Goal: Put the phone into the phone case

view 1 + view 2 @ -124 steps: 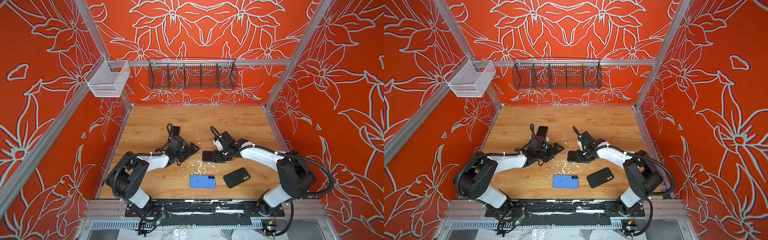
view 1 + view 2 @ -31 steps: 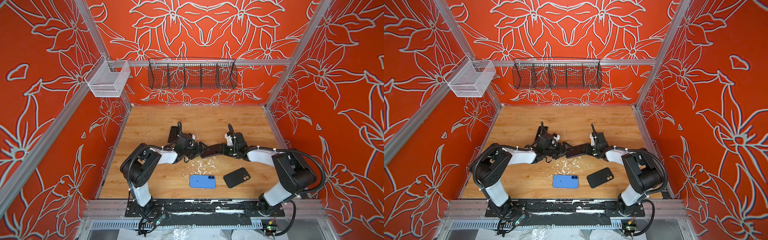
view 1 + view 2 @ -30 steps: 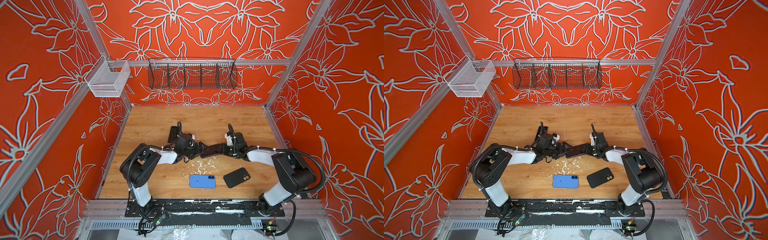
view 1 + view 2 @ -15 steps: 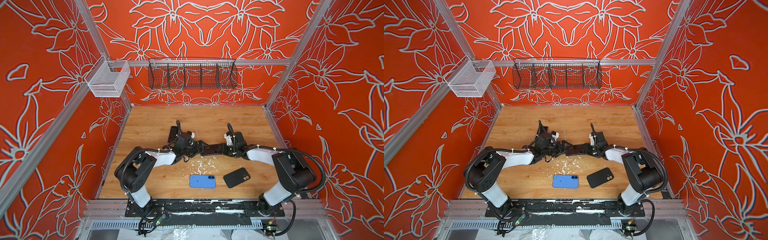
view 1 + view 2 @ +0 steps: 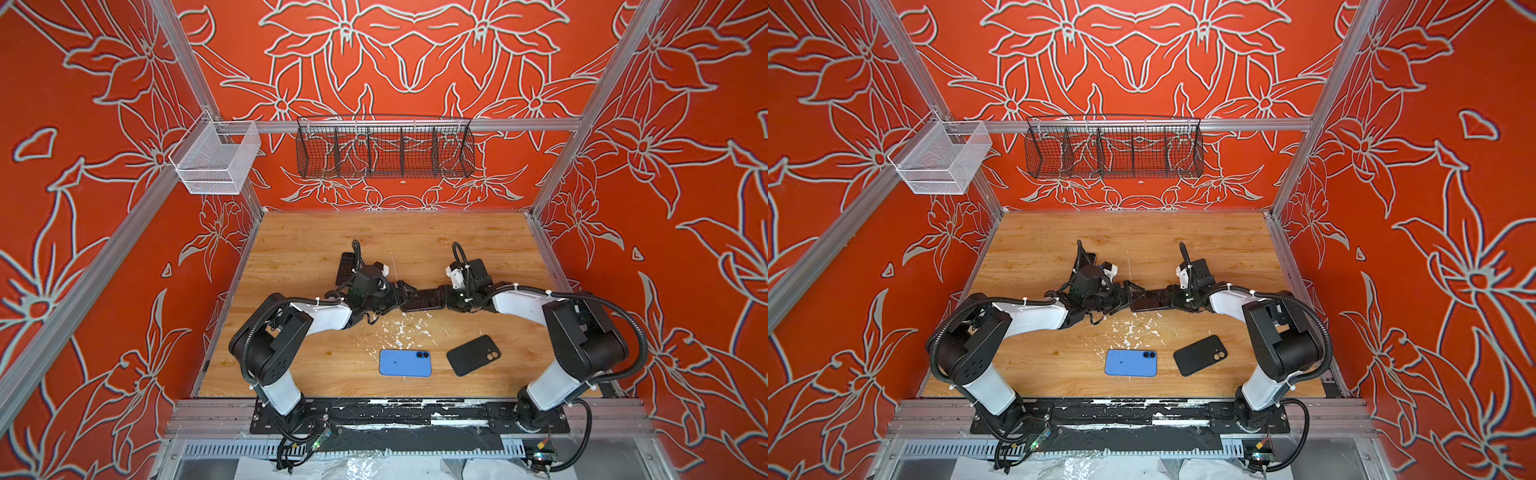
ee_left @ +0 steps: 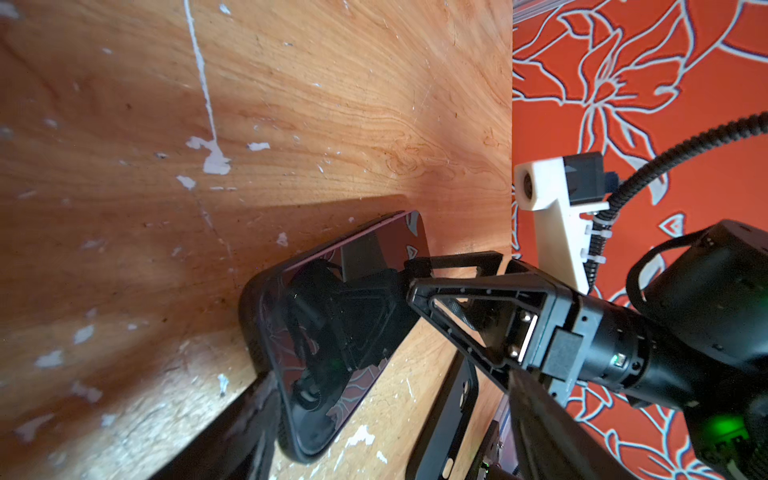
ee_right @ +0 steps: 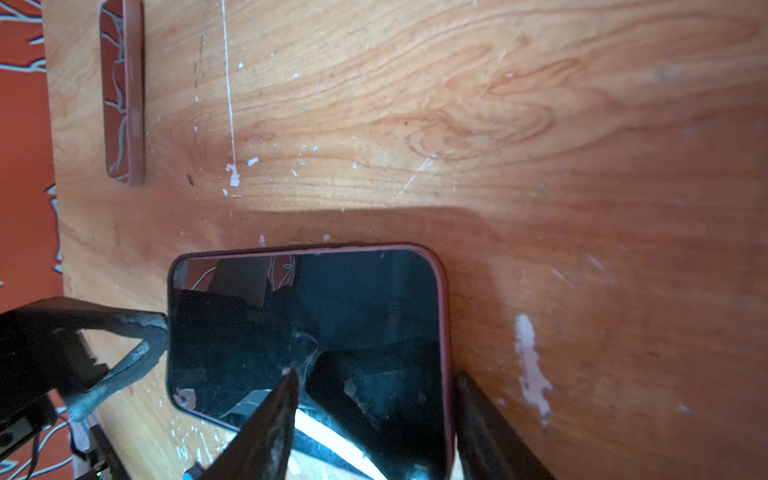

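Wooden table (image 5: 291,249), red flowered walls (image 5: 685,208): a meeting at the middle

Carries white paint flecks (image 5: 401,330) across the boards. Behind, on the rail, a black wire basket (image 5: 384,147); at the left corner, a white mesh bin (image 5: 216,160).

Mid-table, between the two arms: phone (image 5: 420,302) (image 5: 1148,306), plain in both top views. Shows dark glass and a thin red rim in the right wrist view. Wears a dark case (image 6: 248,332) outside that rim in the left wrist view; how fully seated, cannot tell. Looks tilted there, with a broad shadow on the wood beside it.

From the left: left gripper (image 5: 405,295). Stands with fingers wide apart, clamped on nothing. Touches one short end of the phone with a single worn grey finger pad (image 7: 137,328); holds the other finger (image 6: 540,428) well clear of it.

From the right: right gripper (image 5: 436,298). Straddles the opposite end, one finger (image 7: 270,424) over the glass, the other just past the red-rimmed short edge. Fingers apart here too; pressing or merely flanking, cannot tell.

Elsewhere on the boards: blue phone (image 5: 405,363), back up, near the front edge; black phone (image 5: 473,355) case just beside it on the right, angled, not touching. Flat behind the left wrist, a third phone (image 7: 122,91), glass mirroring the red wall. All three apart from the fingertips of both grippers.
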Tool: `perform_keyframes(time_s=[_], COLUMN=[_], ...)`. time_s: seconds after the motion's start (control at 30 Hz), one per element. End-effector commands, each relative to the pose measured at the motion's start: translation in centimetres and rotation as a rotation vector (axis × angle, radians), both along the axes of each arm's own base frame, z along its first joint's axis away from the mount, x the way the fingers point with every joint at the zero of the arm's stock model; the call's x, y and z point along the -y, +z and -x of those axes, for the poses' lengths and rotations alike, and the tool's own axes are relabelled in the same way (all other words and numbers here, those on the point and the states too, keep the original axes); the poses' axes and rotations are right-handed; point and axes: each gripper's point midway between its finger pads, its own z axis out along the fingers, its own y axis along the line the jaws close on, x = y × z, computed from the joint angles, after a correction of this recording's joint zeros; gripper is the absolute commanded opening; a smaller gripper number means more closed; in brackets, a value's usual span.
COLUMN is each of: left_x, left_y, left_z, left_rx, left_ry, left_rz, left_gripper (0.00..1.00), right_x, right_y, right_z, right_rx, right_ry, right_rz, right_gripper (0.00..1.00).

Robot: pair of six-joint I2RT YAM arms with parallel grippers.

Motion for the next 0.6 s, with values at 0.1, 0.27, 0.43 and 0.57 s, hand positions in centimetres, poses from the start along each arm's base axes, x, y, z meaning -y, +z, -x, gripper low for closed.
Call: perform_keyframes(time_s=[0.1, 0.27, 0.43, 0.57], left_x=[1.2, 1.1, 1.1, 1.0], left_y=[2.7, 2.1, 0.7, -0.8], left_z=[-0.9, -1.2, -1.3, -1.0], left_rx=[0.076, 0.070, 0.043, 0.015], left_ry=[-0.016, 0.002, 0.004, 0.003], left_rz=[0.046, 0.036, 0.022, 0.008], left_gripper=[0.84, 0.85, 0.85, 0.85], right_x=[-0.9, -1.4, -2.3, -3.6], right_y=[-3.7, -3.5, -2.2, -0.5], right_z=[4.2, 4.5, 4.1, 3.4], right_rx=[-0.207, -0.201, -0.150, -0.111], right_ry=[0.103, 0.121, 0.127, 0.143], right_rz=[-0.028, -0.070, -0.155, -0.252], right_gripper=[0.60, 0.59, 0.58, 0.58])
